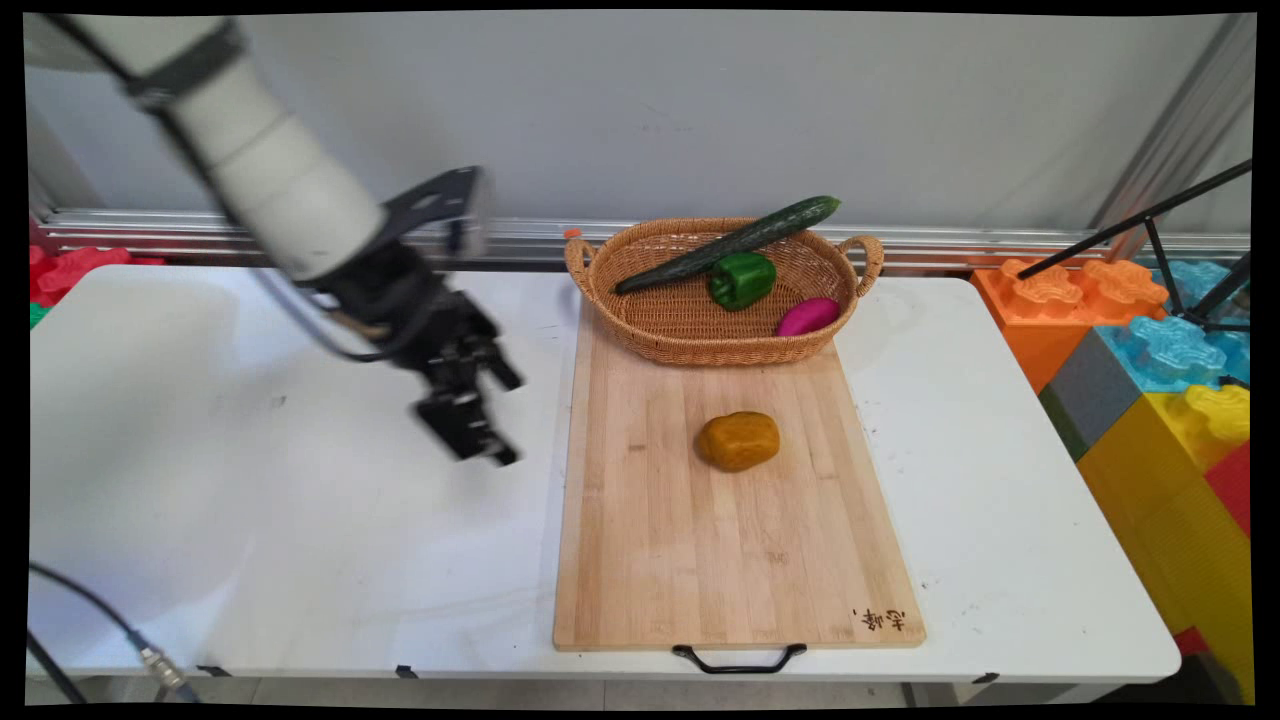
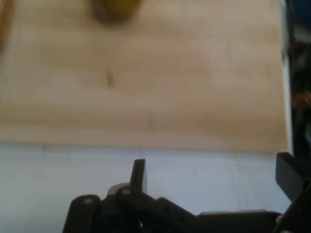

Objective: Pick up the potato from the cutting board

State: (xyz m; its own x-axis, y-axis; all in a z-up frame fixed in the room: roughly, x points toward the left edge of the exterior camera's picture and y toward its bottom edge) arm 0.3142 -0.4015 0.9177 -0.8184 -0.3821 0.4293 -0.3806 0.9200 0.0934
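A long dark-green cucumber, a green bell pepper and a magenta egg-shaped vegetable lie in the woven wicker basket, while an orange-brown lumpy potato sits alone mid-way along the pale wooden cutting board; the black two-finger gripper hangs over the white table just left of the board, jaws wide apart, holding and touching nothing

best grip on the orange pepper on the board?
Judging by its pose, come straight down on the orange pepper and pinch across its shorter near-far width. It lies on its side, alone on the board, with open wood all round. The claw is open, left of the board.
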